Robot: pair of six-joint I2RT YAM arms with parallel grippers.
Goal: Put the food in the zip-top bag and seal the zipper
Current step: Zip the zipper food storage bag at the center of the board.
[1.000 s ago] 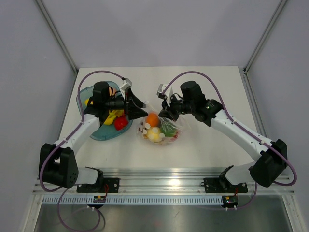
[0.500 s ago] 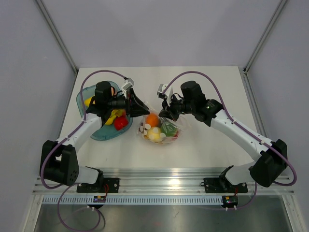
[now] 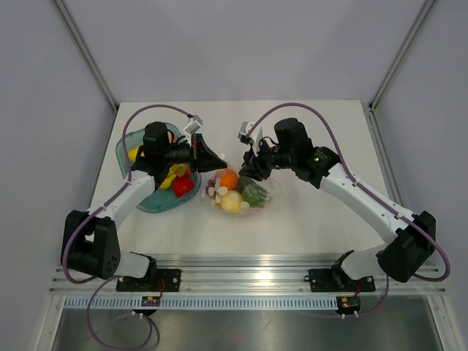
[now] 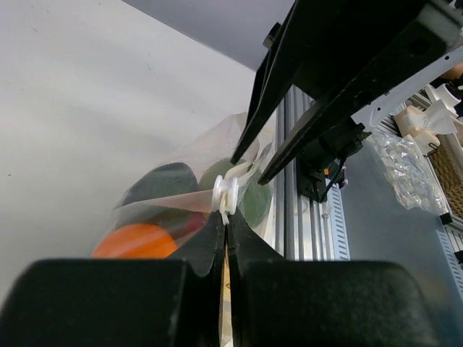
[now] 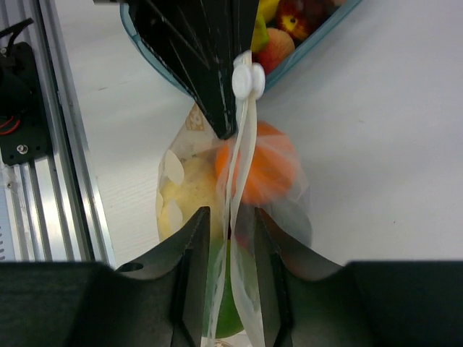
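The clear zip-top bag [image 3: 240,196] lies mid-table holding food: an orange [image 3: 229,179], a yellow piece [image 3: 232,202] and a green one [image 3: 254,194]. My left gripper [image 3: 221,167] is shut on the bag's mouth edge. In the left wrist view its tips [image 4: 226,215] pinch the film just behind the zipper's white slider [image 4: 226,192]. My right gripper [image 3: 248,175] stands open astride the same edge. The right wrist view shows the zipper strip [image 5: 237,181] running loose between its fingers [image 5: 230,213], with the slider [image 5: 248,79] at the far end.
A translucent blue-green bowl [image 3: 144,202] sits at the left under my left arm, with a banana [image 3: 172,175], a red piece [image 3: 183,186] and other toy food in it. The rail with the arm bases [image 3: 248,278] runs along the table's near edge.
My left gripper has closed on the bag's mouth edge. My right gripper has opened and let go of the bag. The bag has shifted slightly.
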